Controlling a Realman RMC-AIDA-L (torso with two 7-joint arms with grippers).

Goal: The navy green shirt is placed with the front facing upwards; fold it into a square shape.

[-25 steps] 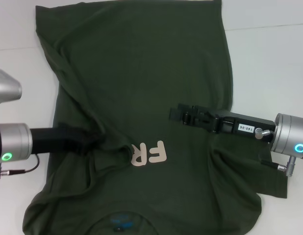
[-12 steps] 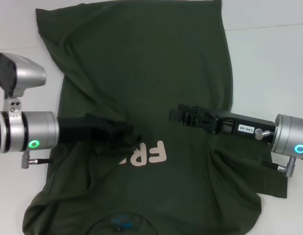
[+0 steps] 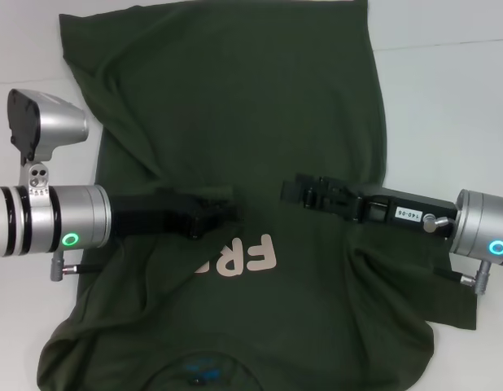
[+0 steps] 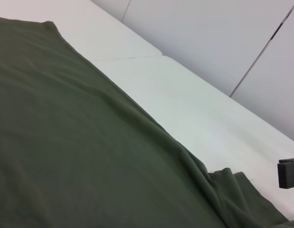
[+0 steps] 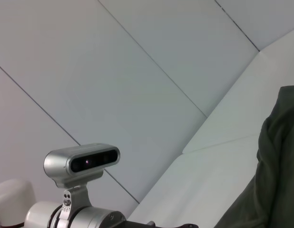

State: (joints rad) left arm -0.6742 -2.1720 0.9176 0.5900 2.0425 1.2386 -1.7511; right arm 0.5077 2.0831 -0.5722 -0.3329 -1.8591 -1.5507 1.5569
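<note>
Fabric from the near-left side of the navy green shirt [image 3: 235,122] has been carried inward over the last second: the left gripper [image 3: 223,210] has travelled from the shirt's left edge toward its middle, and a fold of cloth now lies over part of the pink lettering [image 3: 247,257], which shows fewer letters than it did. The shirt lies spread front-up on the white tabletop [image 3: 447,106], collar and blue neck label [image 3: 199,368] nearest the robot, hem at the far side. The left jaws are clenched on the fabric, though dark fingers and dark cloth merge in the head view and the left wrist view shows only the shirt's surface. The right gripper [image 3: 294,192] hangs motionless over the shirt's right-centre, facing the left one with a gap between; whether its jaws are open or closed cannot be told. By my reading the left side is being folded toward the centre line, an early step; the right side with its rumpled sleeve [image 3: 422,305] is not yet folded in.
</note>
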